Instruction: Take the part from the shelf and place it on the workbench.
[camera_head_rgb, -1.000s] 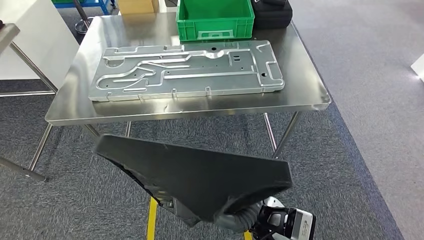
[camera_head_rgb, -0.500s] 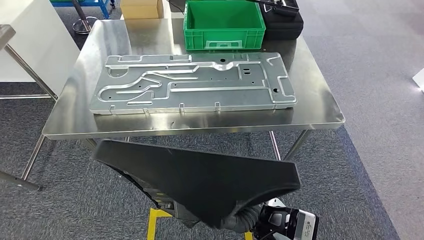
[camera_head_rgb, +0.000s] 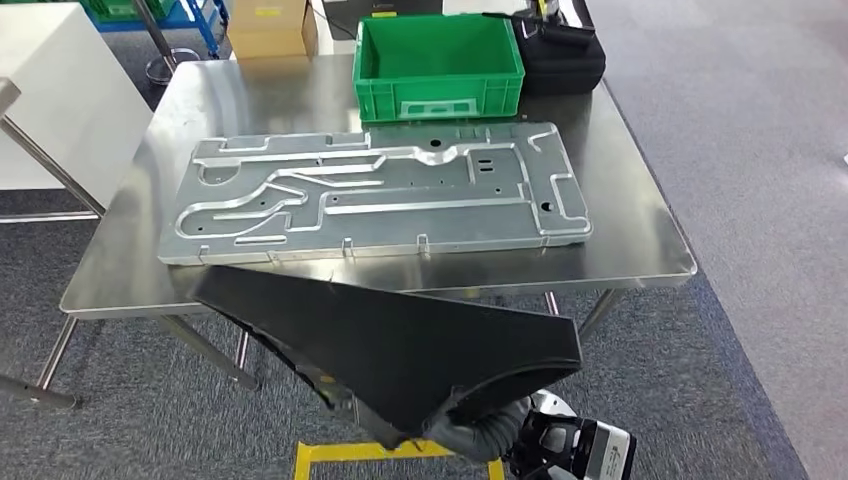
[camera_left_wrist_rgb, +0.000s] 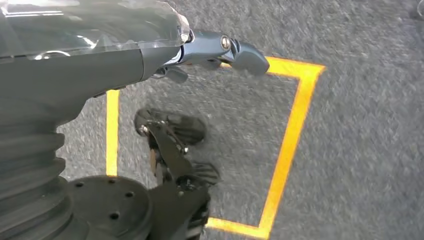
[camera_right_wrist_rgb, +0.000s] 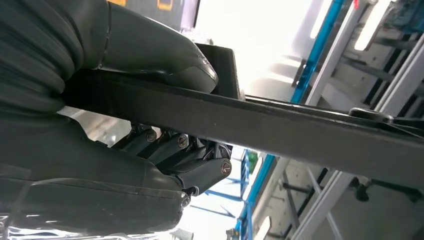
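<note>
The right robot hand (camera_right_wrist_rgb: 165, 125) clamps the black panel (camera_head_rgb: 400, 350), thumb above and fingers beneath, low before the counter (camera_head_rgb: 640, 240). Lift it level, clear the counter's near edge and the stamped metal plate (camera_head_rgb: 380, 195) beyond. The left robot hand (camera_left_wrist_rgb: 220, 50) hangs empty, fingers apart.

Black part (camera_head_rgb: 400, 350) hides workbench (camera_head_rgb: 640, 250) near edge, right hand (camera_right_wrist_rgb: 165, 165).

We see a steel workbench (camera_head_rgb: 640, 225) mid-frame; on it lie a stamped metal panel (camera_head_rgb: 375, 195), a green crate (camera_head_rgb: 437, 50) and a black case (camera_head_rgb: 565, 55) toward the top.
</note>
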